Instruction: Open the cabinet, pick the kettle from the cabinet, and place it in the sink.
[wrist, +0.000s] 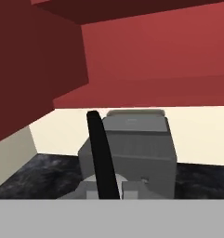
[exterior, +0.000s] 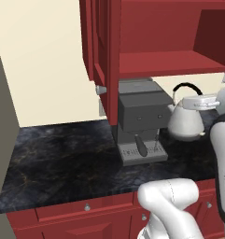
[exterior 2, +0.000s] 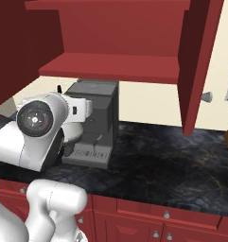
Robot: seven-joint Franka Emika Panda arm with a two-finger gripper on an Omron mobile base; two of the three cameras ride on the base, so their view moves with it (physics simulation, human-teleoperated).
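- Dark marbled counter, on red base cupboards.
- Grey coffee machine standing on it.
- Kettle just beside the machine; contact with counter unclear.

The glossy white arm is built of rounded, tube-like segments with smooth bulbous shells. Beside the boxy grey coffee machine, one joint ends in a round dark cap ringed in white, with small pale dots and a bright white mark at its centre. Black bands divide the segments, one bearing small white lettering.
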